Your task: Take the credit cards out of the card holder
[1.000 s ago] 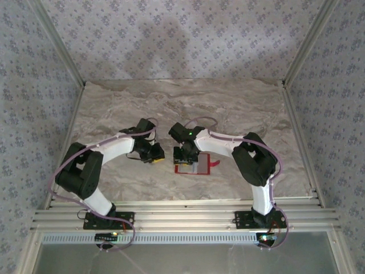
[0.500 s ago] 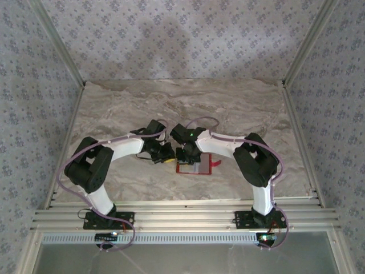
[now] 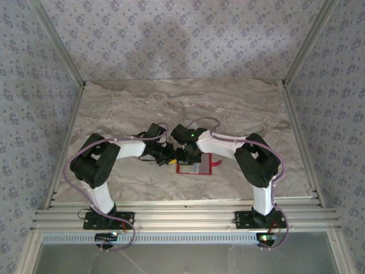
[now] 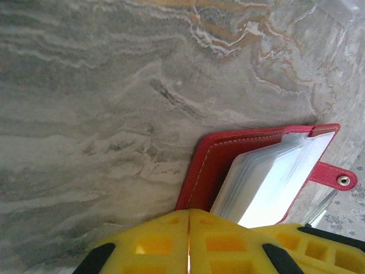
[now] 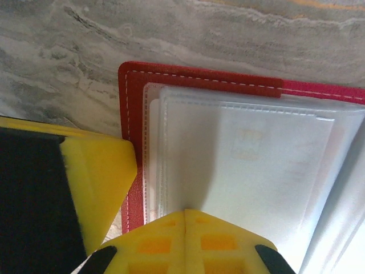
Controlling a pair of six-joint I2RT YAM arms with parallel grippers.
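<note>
1. Lying open on the grey stone table (image 3: 171,103), the red wallet (image 3: 195,167) sat a little right of the middle, toward the near side.
2. Its small red snap tab (image 3: 215,164) stuck out to the right.
3. Both arms reached in and met at the left end of the wallet.
4. The left gripper (image 3: 169,160) came from the left, and its yellow fingers (image 4: 154,240) were pressed tight together with no gap.
5. In the left wrist view its tips were right at the red cover's edge, but I could not tell if they pinched it.
6. The right gripper (image 3: 183,157) was just beside the left one, over the wallet's left part.
7. Its yellow fingers (image 5: 222,240) were pressed together too.
8. In the right wrist view its tips lay over the clear plastic pockets (image 5: 245,154), and I could not tell if a pocket was caught between them.
9. The pockets were stacked inside the red cover and fanned up a bit from it.
10. A faint pale shape (image 5: 246,144) showed through the top pocket, and I could not tell if it was a card.
11. In the right wrist view the two grippers were near each other, and I could not tell if they touched.
</note>
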